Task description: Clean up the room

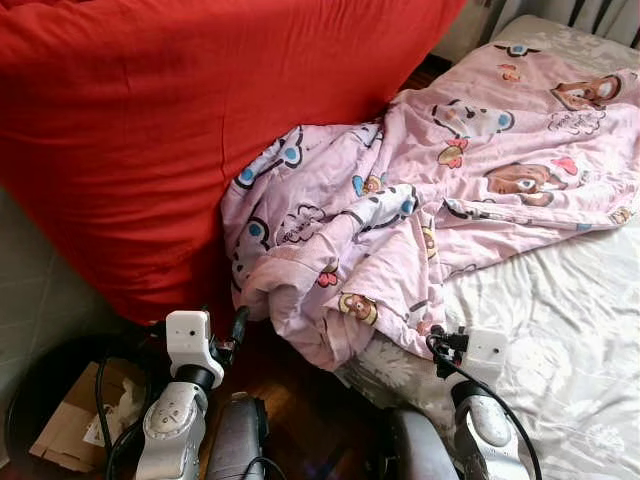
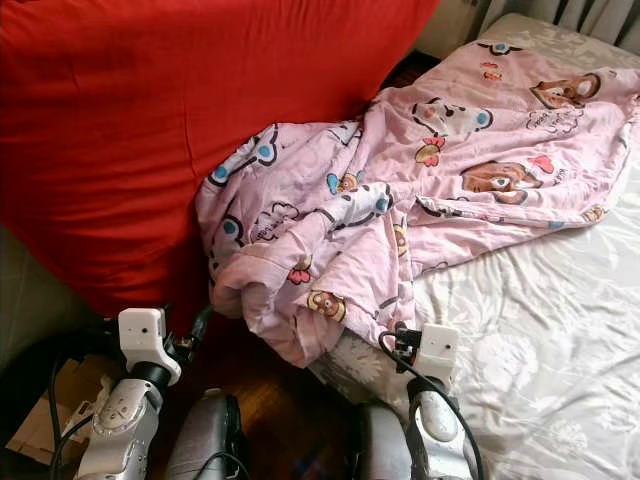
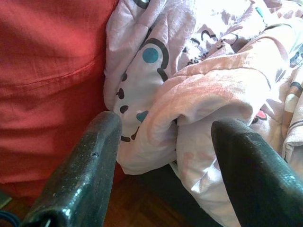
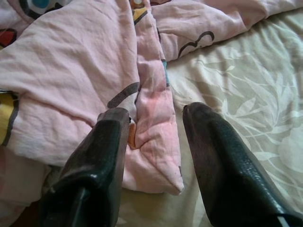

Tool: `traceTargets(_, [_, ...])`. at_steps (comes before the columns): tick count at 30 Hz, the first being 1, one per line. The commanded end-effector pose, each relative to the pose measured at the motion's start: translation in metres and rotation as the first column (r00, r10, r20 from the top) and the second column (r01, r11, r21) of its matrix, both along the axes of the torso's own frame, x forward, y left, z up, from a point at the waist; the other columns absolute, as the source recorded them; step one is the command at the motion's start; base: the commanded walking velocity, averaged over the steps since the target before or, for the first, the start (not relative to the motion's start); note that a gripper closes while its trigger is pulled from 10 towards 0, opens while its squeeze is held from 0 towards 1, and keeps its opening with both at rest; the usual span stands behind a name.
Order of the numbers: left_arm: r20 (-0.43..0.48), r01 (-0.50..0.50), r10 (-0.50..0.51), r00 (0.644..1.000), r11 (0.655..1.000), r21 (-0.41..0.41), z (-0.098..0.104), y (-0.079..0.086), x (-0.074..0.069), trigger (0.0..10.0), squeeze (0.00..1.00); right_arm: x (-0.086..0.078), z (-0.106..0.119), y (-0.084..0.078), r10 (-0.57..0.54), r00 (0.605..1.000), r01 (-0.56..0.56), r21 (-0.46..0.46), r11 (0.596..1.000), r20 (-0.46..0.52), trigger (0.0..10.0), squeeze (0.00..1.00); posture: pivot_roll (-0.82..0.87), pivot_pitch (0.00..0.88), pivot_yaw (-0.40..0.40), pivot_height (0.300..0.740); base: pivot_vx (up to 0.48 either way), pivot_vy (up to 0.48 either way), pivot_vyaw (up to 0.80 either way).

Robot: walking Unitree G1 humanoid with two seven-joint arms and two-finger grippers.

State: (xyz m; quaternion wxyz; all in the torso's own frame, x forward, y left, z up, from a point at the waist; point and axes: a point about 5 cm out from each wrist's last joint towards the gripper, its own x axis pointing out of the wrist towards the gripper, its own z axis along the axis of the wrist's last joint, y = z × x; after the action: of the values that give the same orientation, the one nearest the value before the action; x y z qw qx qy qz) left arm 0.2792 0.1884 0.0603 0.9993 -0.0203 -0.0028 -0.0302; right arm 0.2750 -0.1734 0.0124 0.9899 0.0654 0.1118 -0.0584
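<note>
Pink quilt (image 1: 420, 190) lies crumpled across the bed (image 1: 560, 330), its corner drooping beside a red cushion (image 1: 150, 130); left gripper (image 3: 163, 137) and right gripper (image 4: 156, 116) hover near it, fingers apart

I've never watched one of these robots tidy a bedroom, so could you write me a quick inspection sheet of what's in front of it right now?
Surface: bed with pale leaf-patterned sheet.
Job's things: pink cartoon-print quilt, crumpled, one corner hanging off the bed edge towards the wooden floor.
Clutter: cardboard box with crumpled paper, low on the robot's left.
Grippers: left gripper open, aimed at the hanging quilt corner; right gripper open, a quilt fold between its fingers.
Cables: black cables along both arms.
Surroundings: large red cushion beside the quilt.
</note>
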Motion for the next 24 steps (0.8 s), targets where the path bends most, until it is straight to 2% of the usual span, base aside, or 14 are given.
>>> traceTargets(1, [-0.029, -0.003, 0.003, 1.0, 1.0, -0.001, -0.005, 0.003, -0.005, 10.0, 0.0, -0.003, -0.005, -0.001, -0.009, 0.999, 0.009, 0.004, 1.0, -0.033, 10.0, 0.0, 0.0, 0.255, 0.002, 0.63, 0.27, 0.0, 0.0])
traceTargets(13, [-0.032, 0.003, -0.003, 0.999, 1.0, 0.003, -0.005, 0.003, -0.005, 10.0, 0.0, 0.002, -0.004, -0.004, -0.01, 0.999, 0.01, -0.017, 1.0, -0.043, 10.0, 0.0, 0.0, 0.258, 0.005, 0.63, 0.292, 0.0, 0.0])
traceTargets(20, [-0.029, 0.008, -0.007, 1.0, 1.0, 0.005, -0.005, 0.002, -0.005, 10.0, 0.0, 0.008, -0.004, -0.015, -0.03, 0.997, 0.028, -0.037, 0.999, -0.071, 10.0, 0.0, 0.01, 0.26, 0.005, 0.63, 0.0, 0.0, 0.0])
traceTargets(24, [-0.03, 0.008, -0.008, 1.0, 1.0, 0.005, -0.005, 0.002, -0.005, 10.0, 0.0, 0.008, -0.011, -0.025, -0.081, 0.986, 0.078, -0.028, 0.997, -0.145, 10.0, 0.0, 0.01, 0.263, 0.008, 0.63, 0.0, 0.0, 0.0])
